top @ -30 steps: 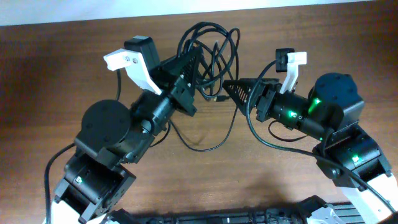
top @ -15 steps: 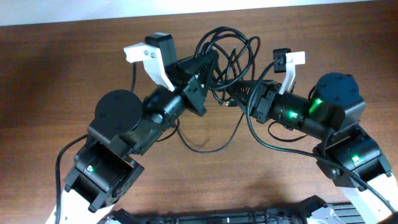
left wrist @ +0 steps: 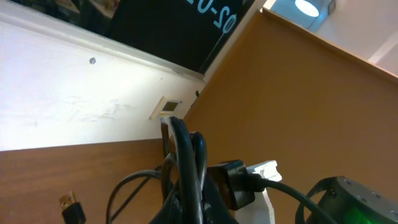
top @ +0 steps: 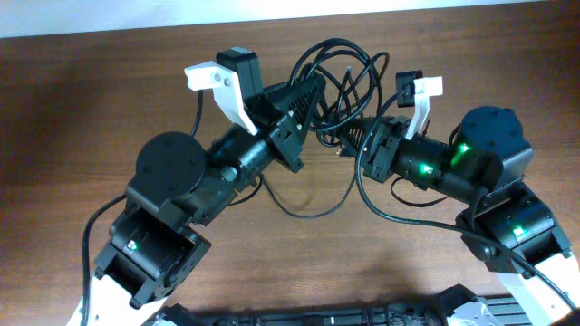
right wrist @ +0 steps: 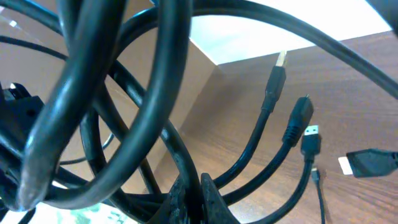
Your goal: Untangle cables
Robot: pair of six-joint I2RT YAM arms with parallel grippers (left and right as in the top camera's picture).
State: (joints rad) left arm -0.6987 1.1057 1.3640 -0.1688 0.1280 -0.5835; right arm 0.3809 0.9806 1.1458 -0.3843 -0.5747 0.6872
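The cables are a knot of black loops held above the table between my two arms, with one strand sagging down to the wood. My left gripper is shut on the left side of the knot; in the left wrist view thick strands rise straight out of its jaws. My right gripper is shut on one strand at the knot's lower right. In the right wrist view that strand runs up from the closed right gripper, and several plug ends hang loose to the right.
The brown wooden table ends at a pale wall along the back edge. A small plug hangs at the lower left of the left wrist view. The right arm's camera mount is close to the knot.
My right gripper has closed on a cable strand. My left arm has carried the knot to the right, toward the right gripper.
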